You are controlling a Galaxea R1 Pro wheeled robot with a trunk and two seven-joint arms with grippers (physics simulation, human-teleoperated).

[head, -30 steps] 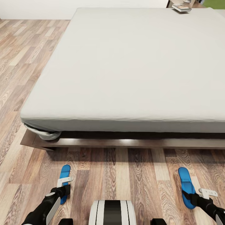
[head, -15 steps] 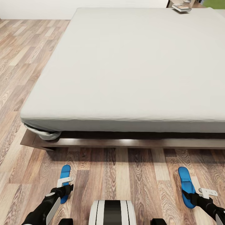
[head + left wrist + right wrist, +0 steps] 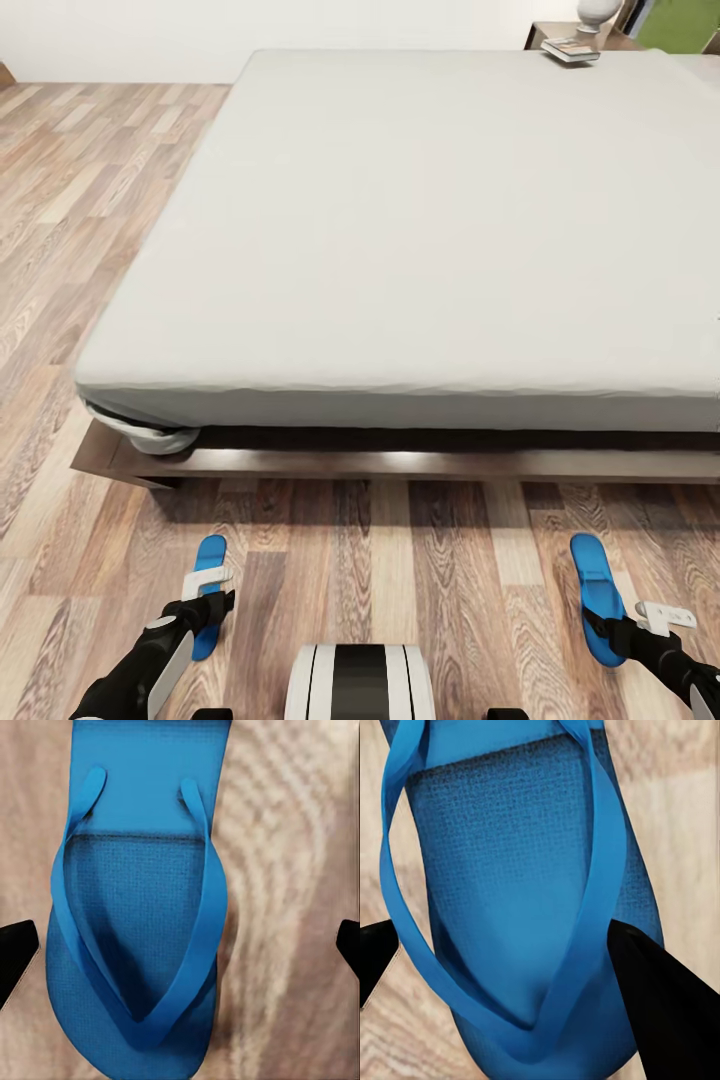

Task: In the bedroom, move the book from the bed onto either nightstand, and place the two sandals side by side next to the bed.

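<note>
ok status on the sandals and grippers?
Left gripper open over left sandal. Right gripper open over right sandal. Sandals far apart on floor, before bed. Book on bed.

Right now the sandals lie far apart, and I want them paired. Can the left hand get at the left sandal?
Probably yes. The left hand hovers right over the left sandal, fingers spread wide to either side of it in the wrist view, with nothing in between.
</note>
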